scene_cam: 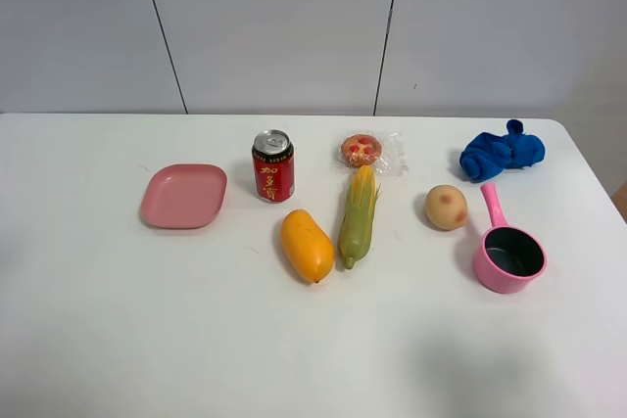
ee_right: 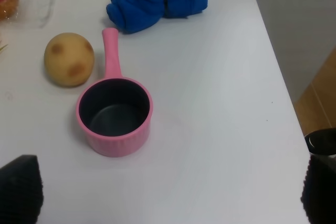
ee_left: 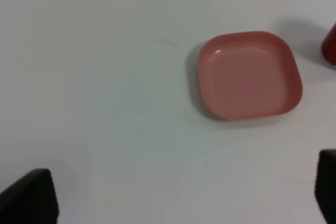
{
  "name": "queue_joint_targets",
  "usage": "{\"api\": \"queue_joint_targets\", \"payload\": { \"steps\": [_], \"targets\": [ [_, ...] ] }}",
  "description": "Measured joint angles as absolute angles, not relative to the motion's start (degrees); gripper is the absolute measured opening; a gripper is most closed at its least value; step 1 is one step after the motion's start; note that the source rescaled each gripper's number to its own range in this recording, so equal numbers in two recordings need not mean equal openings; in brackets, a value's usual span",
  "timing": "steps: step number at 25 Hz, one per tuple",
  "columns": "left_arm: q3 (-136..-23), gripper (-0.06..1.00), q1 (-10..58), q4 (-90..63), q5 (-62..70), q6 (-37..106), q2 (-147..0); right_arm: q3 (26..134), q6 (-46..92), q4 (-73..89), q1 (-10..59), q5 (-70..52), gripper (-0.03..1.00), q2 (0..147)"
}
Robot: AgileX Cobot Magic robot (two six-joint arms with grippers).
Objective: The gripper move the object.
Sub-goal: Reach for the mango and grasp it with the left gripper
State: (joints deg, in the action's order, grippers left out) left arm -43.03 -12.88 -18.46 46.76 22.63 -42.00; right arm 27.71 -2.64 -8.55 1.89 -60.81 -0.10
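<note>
The orange-yellow mango (scene_cam: 307,245) lies on the white table (scene_cam: 147,320) in the middle, between the red soda can (scene_cam: 273,166) and the corn cob (scene_cam: 359,214). No arm shows in the exterior high view. In the left wrist view my left gripper (ee_left: 181,192) is open and empty, its black fingertips (ee_left: 31,195) wide apart above bare table near the pink plate (ee_left: 248,74). In the right wrist view my right gripper (ee_right: 170,184) is open and empty, fingertips (ee_right: 20,187) wide apart near the pink pot (ee_right: 114,116). The mango is out of both wrist views.
A pink plate (scene_cam: 183,195) lies at the left. A tan round fruit (scene_cam: 446,207), a pink pot (scene_cam: 507,254) and a blue cloth (scene_cam: 501,153) are at the right. A wrapped pastry (scene_cam: 364,150) lies behind the corn. The table's right edge (ee_right: 281,93) is close to the pot.
</note>
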Motion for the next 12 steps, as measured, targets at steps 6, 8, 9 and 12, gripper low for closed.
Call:
{"api": "queue_joint_targets", "payload": {
  "steps": [6,8,9,12],
  "targets": [
    [-46.32,1.0,-12.71,-21.49,45.42,25.04,-47.73,27.71,-2.64,-8.55,1.89,-60.81,1.0,-0.1],
    [-46.82,1.0,-11.4,-22.11,44.63,25.33,-49.81,27.71,-2.64,-8.55,1.89,-60.81,1.0,-0.1],
    [-47.03,1.0,-10.14,-22.11,44.19,25.38,-50.69,27.71,-2.64,-8.55,1.89,-60.81,1.0,-0.1],
    [-48.33,1.0,-5.48,-20.89,42.17,24.94,-53.99,27.71,-2.64,-8.55,1.89,-60.81,1.0,-0.1]
  ]
}}
